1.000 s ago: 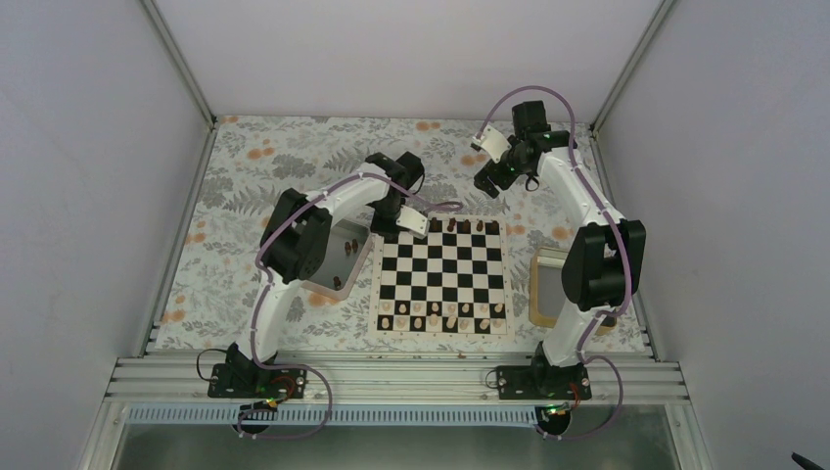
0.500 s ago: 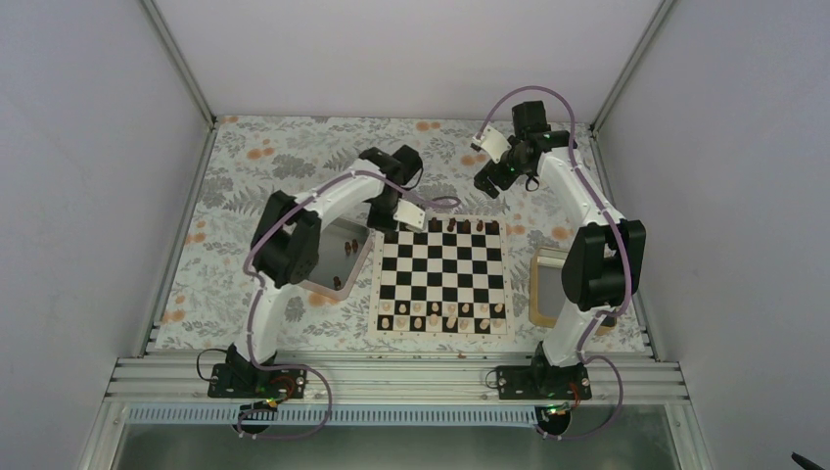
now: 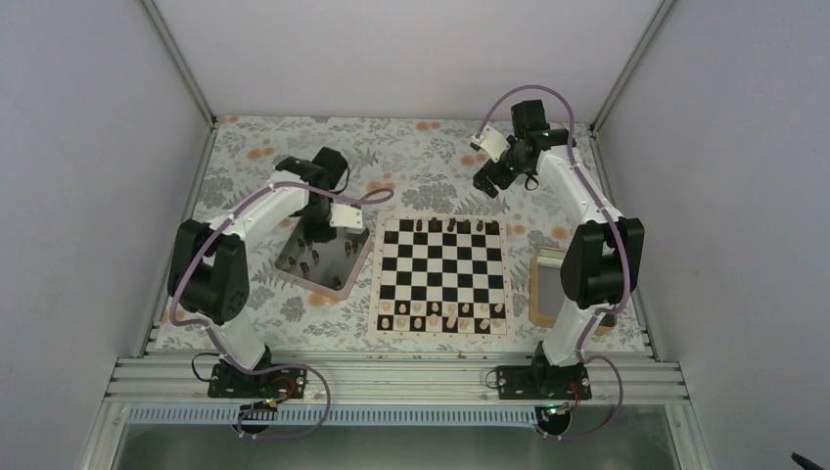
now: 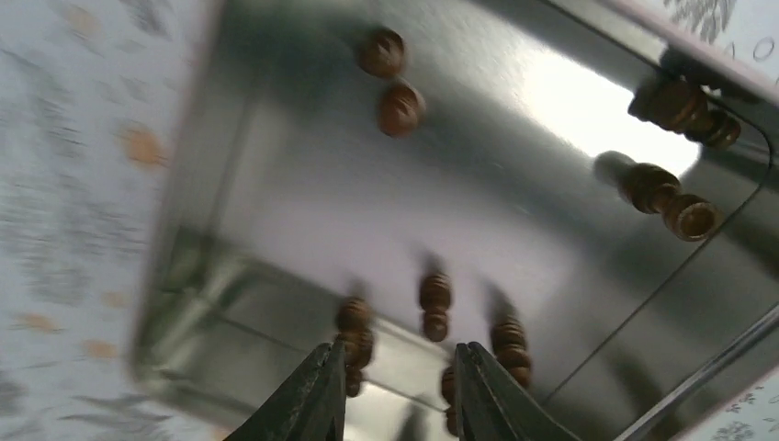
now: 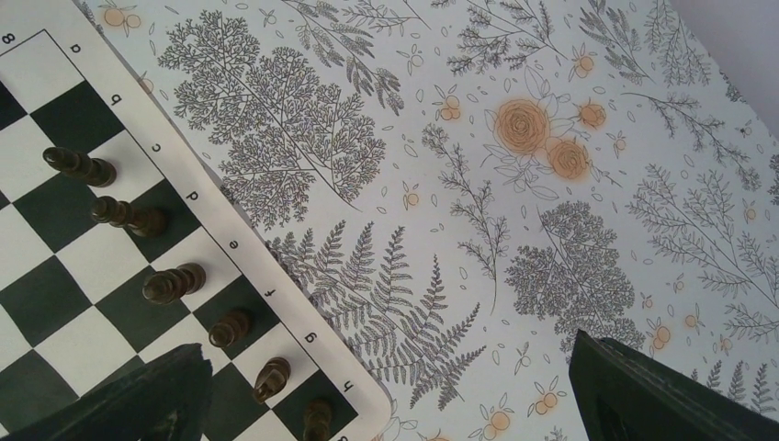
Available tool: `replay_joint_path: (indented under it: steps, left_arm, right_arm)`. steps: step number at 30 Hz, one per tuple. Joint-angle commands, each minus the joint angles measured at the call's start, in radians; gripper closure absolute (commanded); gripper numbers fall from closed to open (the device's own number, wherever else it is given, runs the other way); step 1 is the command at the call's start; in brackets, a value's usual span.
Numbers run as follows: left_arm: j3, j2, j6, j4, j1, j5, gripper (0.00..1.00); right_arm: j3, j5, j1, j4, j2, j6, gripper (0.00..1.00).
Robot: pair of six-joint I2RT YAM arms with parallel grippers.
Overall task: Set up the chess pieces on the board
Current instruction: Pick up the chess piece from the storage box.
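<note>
Dark brown chess pieces point(image 3: 453, 226) stand in a row along the far edge of the chequered board point(image 3: 442, 323); in the right wrist view they point(image 5: 173, 283) line that edge too. More dark pieces point(image 3: 318, 257) lie scattered in the shiny metal tray point(image 3: 354, 266) left of the board. My left gripper point(image 3: 318, 233) hovers over this tray. Its jaws point(image 4: 397, 356) are open a little and nothing is between them. Several pieces point(image 4: 434, 303) lie just beyond the tips. My right gripper point(image 5: 386, 347) is wide open over the cloth past the board's far right corner.
Cream pieces point(image 3: 445, 315) fill the board's near rows. A second tray with a wooden rim point(image 3: 540, 289) sits right of the board, partly under the right arm. Grey walls close in the flowered tablecloth point(image 3: 245, 157) on three sides.
My left arm has swung left from the board's far left corner to above the metal tray, and its jaws have parted a little. The right arm has not moved.
</note>
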Motion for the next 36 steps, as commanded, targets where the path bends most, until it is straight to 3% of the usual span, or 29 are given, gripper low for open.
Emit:
replay_joint_path:
  steps: [1,12,36]
  left_arm:
    - [-0.095,-0.046,-0.034,0.023,0.024,0.03,0.69]
    - [-0.24,-0.044,-0.058,0.131,0.037,0.009,0.68]
    - [-0.249,0.026,-0.042,0.182,0.087,-0.036,0.67]
  right_arm:
    - [0.034,-0.025,0.002,-0.013,0.016,0.005,0.0]
    - [0.036,-0.02,0.014,-0.018,0.018,0.007,0.0]
    - [0.016,-0.018,0.013,-0.013,0.023,-0.001,0.0]
